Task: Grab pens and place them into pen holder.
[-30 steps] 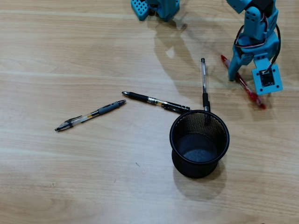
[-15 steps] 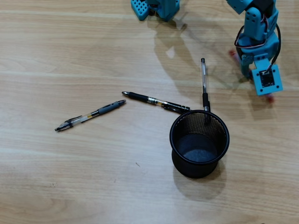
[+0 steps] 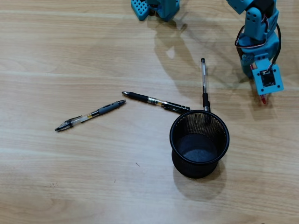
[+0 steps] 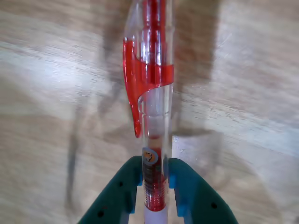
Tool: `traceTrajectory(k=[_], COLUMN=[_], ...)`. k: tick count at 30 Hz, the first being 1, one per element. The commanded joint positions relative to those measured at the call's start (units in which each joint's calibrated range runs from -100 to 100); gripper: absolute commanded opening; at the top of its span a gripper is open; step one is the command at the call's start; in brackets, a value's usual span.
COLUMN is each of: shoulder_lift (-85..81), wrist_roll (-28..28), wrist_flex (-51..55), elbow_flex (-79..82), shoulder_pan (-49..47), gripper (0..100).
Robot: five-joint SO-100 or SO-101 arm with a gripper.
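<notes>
One pen, the red-and-white pen [image 4: 153, 116], is clamped between the gripper [image 4: 154, 175] fingers at the table's upper right in the overhead view, so the carry is in hand and the next move must bring it over the pen holder [image 3: 199, 143], which stands empty.

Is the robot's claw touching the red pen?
Touching. In the wrist view the gripper has its jaws pressed against both sides of the red pen, with no gap showing. The overhead view shows only the pen's red tip sticking out below the arm.
</notes>
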Motion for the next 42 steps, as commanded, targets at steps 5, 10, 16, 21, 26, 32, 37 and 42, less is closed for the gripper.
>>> traceTrajectory(k=[5,10,16,21,26,32,37,42], shoulder_lift=[-17.7,-26.3,-36.0,-42.8,-45.6,-44.3,-37.8,-30.2], wrist_roll=[4.6,8.4,12.9,15.2,18.8,19.0,19.0,19.0], wrist_flex=[4.1,3.6,3.4,2.9,-11.6,-29.7,-46.3,-58.9], elbow_flex=[-2.1,-2.1,-2.4,-2.9,-1.5,3.9,7.7,9.3], shoulder_pan=[8.8,15.2,23.7,29.7,34.3,35.4,35.8,36.2], gripper=[2,2,2,2,2,2,2,2])
